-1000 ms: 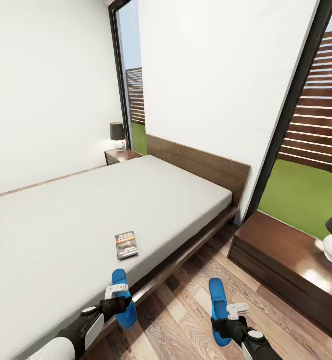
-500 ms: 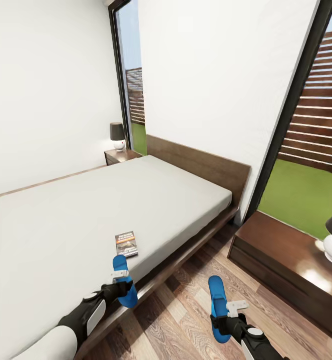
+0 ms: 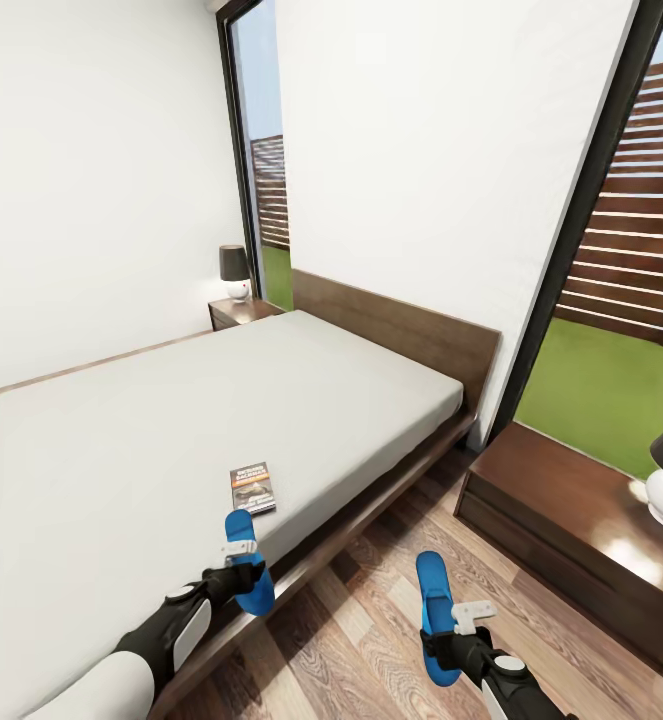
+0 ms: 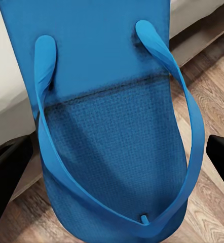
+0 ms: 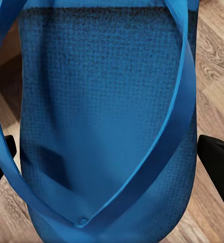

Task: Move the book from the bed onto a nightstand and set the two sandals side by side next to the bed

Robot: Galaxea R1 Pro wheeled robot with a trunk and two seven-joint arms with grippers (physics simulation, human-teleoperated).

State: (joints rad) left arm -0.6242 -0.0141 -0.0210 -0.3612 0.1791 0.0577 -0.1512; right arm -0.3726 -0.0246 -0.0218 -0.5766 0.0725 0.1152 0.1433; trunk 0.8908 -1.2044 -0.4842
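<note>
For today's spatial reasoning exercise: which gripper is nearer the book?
Left. The left gripper is just short of the book, at the bed's edge; the right gripper is over the floor.

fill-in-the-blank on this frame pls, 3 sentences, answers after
1. Each gripper, left gripper and right gripper, holds a blue ____.
2. The book lies on the ____.
3. On the nightstand beside the right arm stands a ____.

Answers: sandal; bed; lamp
</note>
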